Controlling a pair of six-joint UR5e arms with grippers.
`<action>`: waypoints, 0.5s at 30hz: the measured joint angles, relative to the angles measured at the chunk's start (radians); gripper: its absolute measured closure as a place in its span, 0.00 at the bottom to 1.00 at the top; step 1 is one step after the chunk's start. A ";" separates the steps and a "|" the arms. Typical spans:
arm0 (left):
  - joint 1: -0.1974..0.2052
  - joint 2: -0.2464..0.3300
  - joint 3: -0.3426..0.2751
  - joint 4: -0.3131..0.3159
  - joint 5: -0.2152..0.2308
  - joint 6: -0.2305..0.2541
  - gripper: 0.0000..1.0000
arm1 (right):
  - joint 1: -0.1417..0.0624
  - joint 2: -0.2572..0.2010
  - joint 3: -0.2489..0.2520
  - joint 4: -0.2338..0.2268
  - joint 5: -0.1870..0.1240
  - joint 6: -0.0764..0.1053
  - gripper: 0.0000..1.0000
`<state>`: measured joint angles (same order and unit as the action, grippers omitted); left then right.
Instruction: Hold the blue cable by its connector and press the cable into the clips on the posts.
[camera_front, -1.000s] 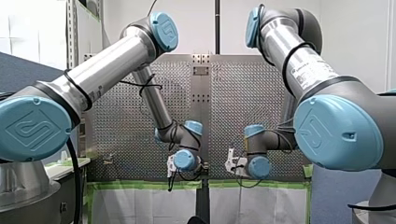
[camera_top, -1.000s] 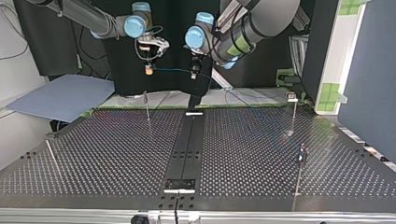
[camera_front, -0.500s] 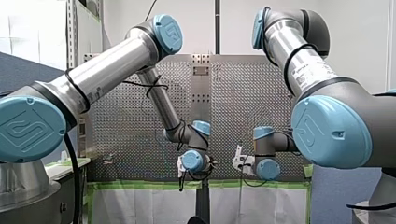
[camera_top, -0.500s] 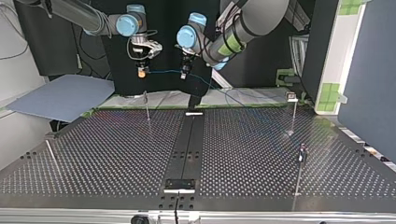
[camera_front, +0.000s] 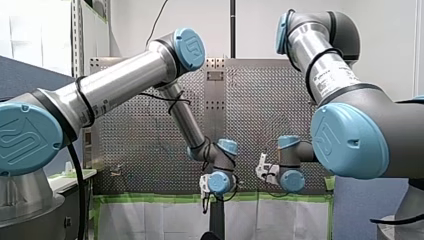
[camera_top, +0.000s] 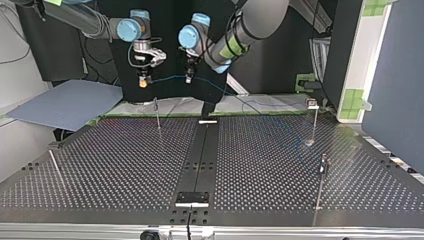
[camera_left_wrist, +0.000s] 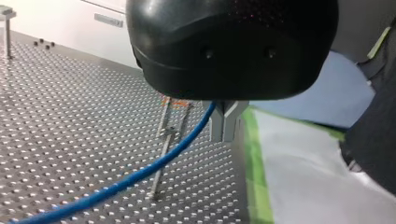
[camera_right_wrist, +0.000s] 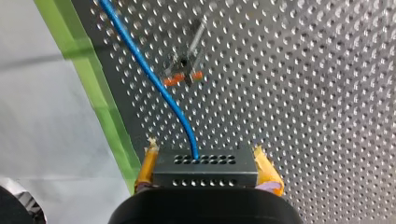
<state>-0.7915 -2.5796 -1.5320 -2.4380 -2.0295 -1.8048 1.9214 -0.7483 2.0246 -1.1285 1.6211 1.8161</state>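
Up at the table's (camera_top: 100, 165) arm-side edge, my right gripper (camera_top: 143, 81) clamps the connector (camera_right_wrist: 205, 164), left gripper (camera_top: 189, 77) pinches the blue cable (camera_top: 167, 78); post (camera_top: 157, 114) sits 6 o'clock under it, nearer right.

A perforated metal table (camera_top: 115, 165) filled the work area, divided by 1 black strip (camera_top: 199, 160) that ran down its middle from the far edge to the near edge in the top view. Green tape (camera_right_wrist: 95, 88) bordered the table's far edge, and a white sheet (camera_left_wrist: 303, 182) lay just beyond it. A blue-grey board (camera_top: 65, 102) sat off the table at the top view's left. At that view's right stood a white panel (camera_top: 365, 65) marked with green patches, beside a dark blue partition (camera_top: 395, 85).
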 joint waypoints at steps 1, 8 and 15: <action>-0.002 -0.001 0.006 0.006 -0.008 0.005 1.00 | -0.008 0.000 0.000 0.000 -0.004 0.002 1.00; -0.013 -0.004 0.023 0.064 -0.069 0.045 1.00 | -0.065 0.007 0.001 0.017 -0.055 0.007 1.00; -0.014 -0.022 0.037 0.126 -0.084 0.061 1.00 | -0.114 0.010 0.000 0.015 -0.102 -0.021 1.00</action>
<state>-0.8054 -2.6021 -1.4945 -2.3122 -2.1132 -1.7436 1.8070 -0.7388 2.0246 -1.1134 1.5188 1.7947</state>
